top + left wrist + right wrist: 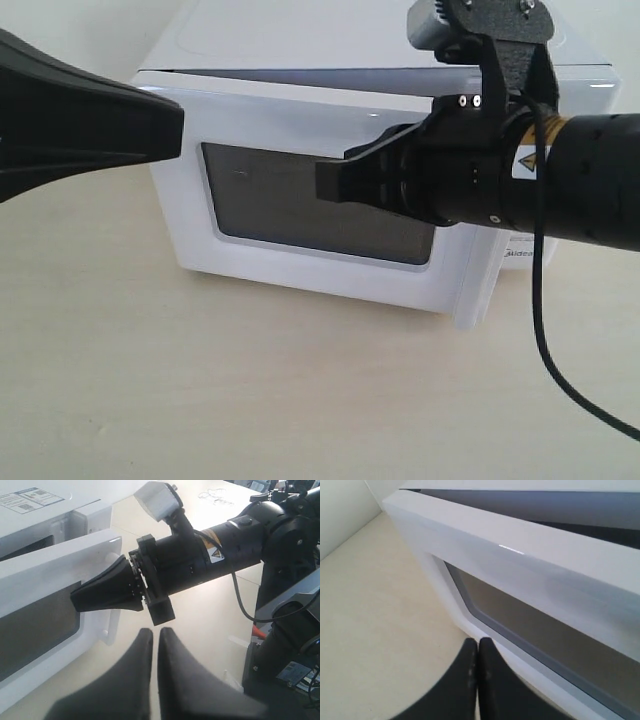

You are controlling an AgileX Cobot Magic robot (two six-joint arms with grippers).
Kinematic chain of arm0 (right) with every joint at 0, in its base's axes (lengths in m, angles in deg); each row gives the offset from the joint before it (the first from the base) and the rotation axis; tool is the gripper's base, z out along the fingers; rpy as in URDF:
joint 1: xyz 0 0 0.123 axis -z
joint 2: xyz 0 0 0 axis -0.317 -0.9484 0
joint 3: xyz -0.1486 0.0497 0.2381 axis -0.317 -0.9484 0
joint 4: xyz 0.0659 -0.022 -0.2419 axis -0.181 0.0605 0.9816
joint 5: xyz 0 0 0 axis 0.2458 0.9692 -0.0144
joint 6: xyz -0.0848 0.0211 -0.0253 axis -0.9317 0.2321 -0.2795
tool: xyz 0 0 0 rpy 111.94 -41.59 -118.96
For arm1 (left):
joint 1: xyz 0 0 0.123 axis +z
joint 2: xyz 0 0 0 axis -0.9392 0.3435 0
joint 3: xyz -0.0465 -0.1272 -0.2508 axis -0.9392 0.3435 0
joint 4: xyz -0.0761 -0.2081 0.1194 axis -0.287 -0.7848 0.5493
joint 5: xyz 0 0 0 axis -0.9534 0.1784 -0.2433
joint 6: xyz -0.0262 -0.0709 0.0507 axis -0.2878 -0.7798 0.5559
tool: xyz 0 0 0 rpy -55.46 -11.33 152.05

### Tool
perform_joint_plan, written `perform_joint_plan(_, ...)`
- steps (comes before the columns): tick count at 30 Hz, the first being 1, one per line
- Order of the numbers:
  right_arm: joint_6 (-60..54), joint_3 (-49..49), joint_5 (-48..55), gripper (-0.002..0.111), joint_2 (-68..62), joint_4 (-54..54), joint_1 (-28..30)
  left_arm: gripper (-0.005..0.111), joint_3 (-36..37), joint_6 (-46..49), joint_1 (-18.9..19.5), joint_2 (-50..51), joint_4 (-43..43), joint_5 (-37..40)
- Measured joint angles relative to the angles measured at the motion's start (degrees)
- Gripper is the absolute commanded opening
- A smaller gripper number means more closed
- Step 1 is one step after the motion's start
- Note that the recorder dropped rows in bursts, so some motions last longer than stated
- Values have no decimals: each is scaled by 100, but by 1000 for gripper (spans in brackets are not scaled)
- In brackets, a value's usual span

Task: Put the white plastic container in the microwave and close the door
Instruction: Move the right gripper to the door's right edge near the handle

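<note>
The microwave (300, 40) sits at 12 o'clock on the table (200, 390). Its door (300, 115) stands a crack ajar, with a dark gap along the top edge. The right end effector (335, 183) reaches in from 3 o'clock, fingers pressed together and empty, its tip right at the door's dark window (270, 200); whether it touches cannot be told. The left end effector (176, 125) hangs at 9 o'clock, likewise closed on nothing, apart from the door.

The microwave (300, 40) is finished in white; its door (190, 240) is framed white around a dark grey window (290, 205). The table (200, 400) is coloured pale beige.
</note>
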State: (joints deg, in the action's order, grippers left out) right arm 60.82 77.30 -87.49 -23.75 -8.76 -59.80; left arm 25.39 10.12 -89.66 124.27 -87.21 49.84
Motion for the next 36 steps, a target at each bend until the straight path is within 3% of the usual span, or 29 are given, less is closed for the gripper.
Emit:
perform_joint_plan(11,89,0,88,0,0,143,0,4,0,0,0,0,0,0)
perform_joint_plan(19,2163,0,-353,0,139,1986,0,4,0,0,0,0,0,0)
perform_joint_plan(23,2404,0,-325,0,139,1891,0,4,0,0,0,0,0,0)
perform_joint_plan(26,1409,0,-247,0,141,905,0,4,0,0,0,0,0,0)
perform_joint_plan(33,-2874,0,-242,0,175,-2266,0,4,0,0,0,0,-9,0)
perform_joint_plan(36,-3907,0,-402,0,175,-3252,0,4,0,0,0,0,-9,0)
